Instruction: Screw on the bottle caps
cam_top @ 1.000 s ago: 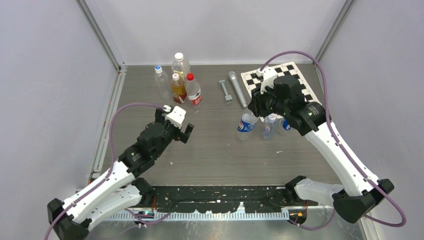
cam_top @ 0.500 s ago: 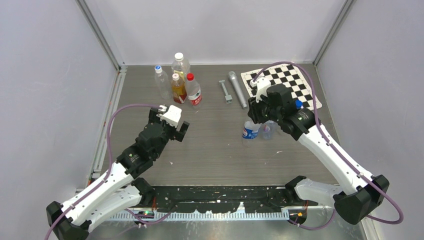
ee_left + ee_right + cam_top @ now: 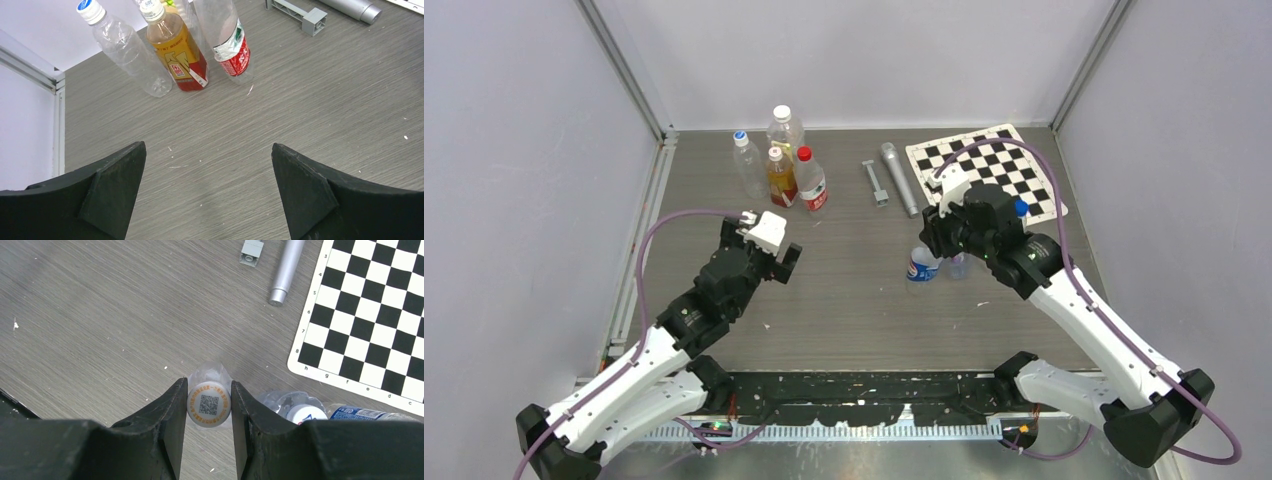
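A white cap (image 3: 209,404) with a square printed code on its top sits on the neck of a clear upright bottle (image 3: 210,374). The right gripper (image 3: 208,394) holds this cap, one black finger pressed on each side. How far the cap is threaded on cannot be told. From the camera above, this bottle (image 3: 920,266) carries a red, white and blue label and stands right of the middle of the table (image 3: 854,300), directly under the gripper.

Just beside it to the right stands a second bottle (image 3: 304,414) with a white cap on top. Touching or nearly touching that one is a third bottle (image 3: 362,413) with a blue label, mostly hidden behind the right gripper's finger in the wrist view.

Beyond the three bottles a black and white checkerboard (image 3: 380,315) lies flat at the far right of the table. Left of the board lie a grey metal cylinder (image 3: 286,270) and a small grey block-ended bar (image 3: 251,249), near each other.

The left gripper (image 3: 207,195) hangs above bare table on the left side, its two fingers spread wide with nothing between them. Ahead of it, near the far left corner, stand four more bottles close together: a clear one with a blue and white cap (image 3: 125,50), one with amber liquid (image 3: 175,50), one with a red label (image 3: 227,42), and a larger clear one with a white cap (image 3: 784,125) behind them.
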Motion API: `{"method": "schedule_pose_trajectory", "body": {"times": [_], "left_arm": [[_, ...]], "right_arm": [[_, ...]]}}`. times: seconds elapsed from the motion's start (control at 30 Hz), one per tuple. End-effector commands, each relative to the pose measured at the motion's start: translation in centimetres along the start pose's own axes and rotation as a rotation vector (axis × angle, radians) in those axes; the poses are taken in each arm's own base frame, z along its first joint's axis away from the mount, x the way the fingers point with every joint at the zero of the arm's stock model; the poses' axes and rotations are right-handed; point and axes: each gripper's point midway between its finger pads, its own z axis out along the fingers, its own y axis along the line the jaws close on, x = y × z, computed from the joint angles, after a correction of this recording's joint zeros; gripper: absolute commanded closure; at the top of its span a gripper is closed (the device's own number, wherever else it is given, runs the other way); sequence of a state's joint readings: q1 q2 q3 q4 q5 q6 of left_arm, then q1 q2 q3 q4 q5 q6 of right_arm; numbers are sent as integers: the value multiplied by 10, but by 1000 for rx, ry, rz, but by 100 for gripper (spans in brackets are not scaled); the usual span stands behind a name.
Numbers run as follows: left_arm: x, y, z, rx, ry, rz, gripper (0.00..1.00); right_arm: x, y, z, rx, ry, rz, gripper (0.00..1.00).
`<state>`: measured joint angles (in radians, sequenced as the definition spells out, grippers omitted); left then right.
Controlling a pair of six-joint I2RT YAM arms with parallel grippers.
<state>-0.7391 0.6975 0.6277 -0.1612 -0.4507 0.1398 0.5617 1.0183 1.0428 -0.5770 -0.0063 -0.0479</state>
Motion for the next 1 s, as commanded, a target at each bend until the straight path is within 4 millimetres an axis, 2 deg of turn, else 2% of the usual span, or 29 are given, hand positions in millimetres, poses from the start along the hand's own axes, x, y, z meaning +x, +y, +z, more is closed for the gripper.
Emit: {"method": "schedule_pose_trajectory", "body": {"times": [0.0,0.1,0.33,0.47,0.77,0.97], "left_arm": [[-13,5,0,-18,-55,-18,0],[-14,5,0,-18,-57,-19,0],[-14,5,-2,-14,-60,-23,0],[-14,5,-4,-12,-61,-25,0],[-19,7,-8,-8,-75,-34,0],[-28,13,-16,-12,-85,-35,0]], "right_arm": [[-1,7,-6,-28,-20,15,66],[-1,7,-8,-28,-23,16,58],[-3,9,-10,-36,-30,17,46],[-6,8,-11,-28,-38,17,32],[-18,8,-20,-29,-76,28,24],[-36,7,-41,-13,-155,90,16]]}}
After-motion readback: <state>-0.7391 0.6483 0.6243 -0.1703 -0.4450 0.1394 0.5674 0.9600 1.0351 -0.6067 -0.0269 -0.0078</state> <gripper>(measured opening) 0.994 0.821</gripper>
